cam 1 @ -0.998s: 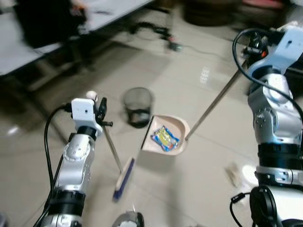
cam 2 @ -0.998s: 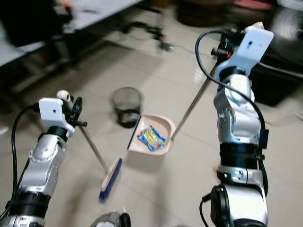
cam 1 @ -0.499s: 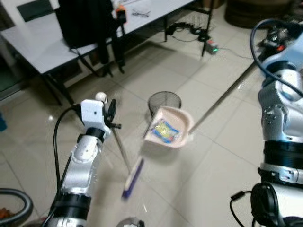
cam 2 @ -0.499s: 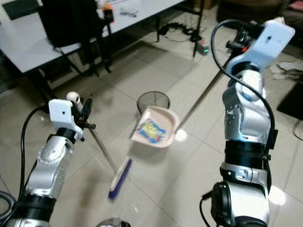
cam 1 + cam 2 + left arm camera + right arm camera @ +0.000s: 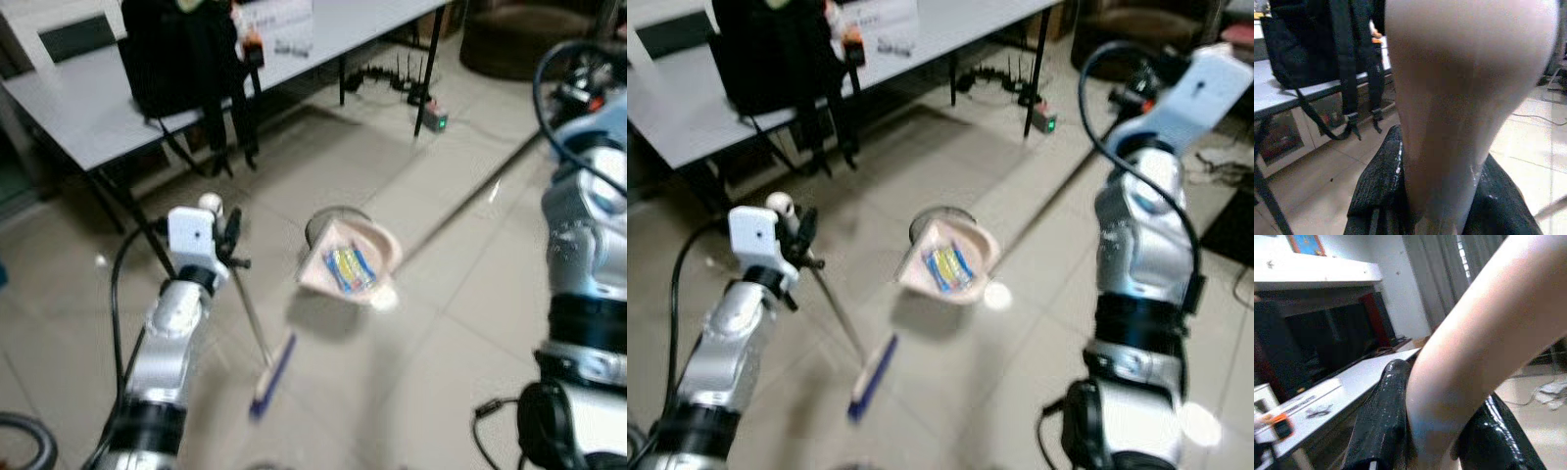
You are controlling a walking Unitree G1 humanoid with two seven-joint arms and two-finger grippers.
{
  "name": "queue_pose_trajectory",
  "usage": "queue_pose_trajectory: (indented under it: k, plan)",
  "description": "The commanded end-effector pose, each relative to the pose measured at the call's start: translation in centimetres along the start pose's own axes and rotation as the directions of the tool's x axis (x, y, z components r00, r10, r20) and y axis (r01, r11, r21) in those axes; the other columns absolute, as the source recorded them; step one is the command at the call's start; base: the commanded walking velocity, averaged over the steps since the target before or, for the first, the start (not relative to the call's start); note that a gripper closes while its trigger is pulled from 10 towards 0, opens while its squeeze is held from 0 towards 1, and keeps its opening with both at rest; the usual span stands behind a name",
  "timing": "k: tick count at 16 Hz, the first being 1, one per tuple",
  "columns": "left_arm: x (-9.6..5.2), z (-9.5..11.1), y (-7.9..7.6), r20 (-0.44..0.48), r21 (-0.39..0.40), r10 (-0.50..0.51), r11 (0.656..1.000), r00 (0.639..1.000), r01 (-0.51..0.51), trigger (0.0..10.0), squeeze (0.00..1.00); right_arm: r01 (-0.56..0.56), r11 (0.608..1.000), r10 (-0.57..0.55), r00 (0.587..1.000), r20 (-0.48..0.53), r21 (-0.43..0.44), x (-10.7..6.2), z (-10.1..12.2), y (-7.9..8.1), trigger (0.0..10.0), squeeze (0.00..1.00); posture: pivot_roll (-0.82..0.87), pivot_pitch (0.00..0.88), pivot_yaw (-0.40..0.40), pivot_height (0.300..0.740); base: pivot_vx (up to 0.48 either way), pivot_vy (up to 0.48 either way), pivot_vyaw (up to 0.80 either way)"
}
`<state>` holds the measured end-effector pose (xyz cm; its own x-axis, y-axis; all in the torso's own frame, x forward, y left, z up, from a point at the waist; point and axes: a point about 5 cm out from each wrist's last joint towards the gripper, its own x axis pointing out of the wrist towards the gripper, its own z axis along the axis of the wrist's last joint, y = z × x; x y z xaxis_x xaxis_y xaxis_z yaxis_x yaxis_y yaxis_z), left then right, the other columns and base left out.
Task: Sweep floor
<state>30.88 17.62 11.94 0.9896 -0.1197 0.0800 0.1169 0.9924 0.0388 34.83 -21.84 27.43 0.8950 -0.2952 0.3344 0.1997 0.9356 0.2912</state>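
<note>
Grey table (image 5: 88, 108) with black backpack (image 5: 181, 49) at far left. Left gripper (image 5: 230, 245) clamped on broom handle (image 5: 253, 323), blue brush head (image 5: 272, 377) on tile floor (image 5: 441, 294). Beige dustpan (image 5: 348, 264) with wrappers (image 5: 350, 269) lifted over mesh bin (image 5: 323, 217). Right gripper (image 5: 1435, 450) clamped on dustpan pole (image 5: 470, 201).

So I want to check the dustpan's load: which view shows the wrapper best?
Left eye view: the wrapper lies unobscured in the raised dustpan. The right eye view shows it equally, though blurrier. Both wrist views show handles close up.
</note>
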Motion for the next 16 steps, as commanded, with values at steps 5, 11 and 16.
queue_pose_trajectory:
  k: [5, 11, 16]
  plan:
    - [0.36, 0.94, -0.11, 0.035, 0.005, -0.011, 1.0, 0.999, 0.01, 10.0, 0.0, -0.018, 0.999, 0.014, 0.997, 0.079, 0.049, 0.18, 1.91, 0.33, 10.0, 0.0, -0.02, 0.0, 0.085, 0.74, 0.313, 0.0, -0.43]
    - [0.31, 0.88, -0.07, 0.033, -0.001, -0.004, 1.0, 0.999, 0.004, 10.0, 0.0, -0.024, 0.999, 0.021, 0.997, 0.078, 0.035, 0.35, 1.96, 0.43, 10.0, 0.0, -0.02, 0.0, 0.08, 0.74, 0.331, 0.0, 0.0]
    - [0.35, 0.9, -0.13, 0.036, -0.01, -0.012, 1.0, 0.999, 0.012, 10.0, 0.0, -0.023, 0.999, 0.021, 0.997, 0.081, 0.025, 0.43, 2.0, 0.44, 10.0, 0.0, -0.03, 0.0, 0.081, 0.74, 0.385, 0.0, 0.0]
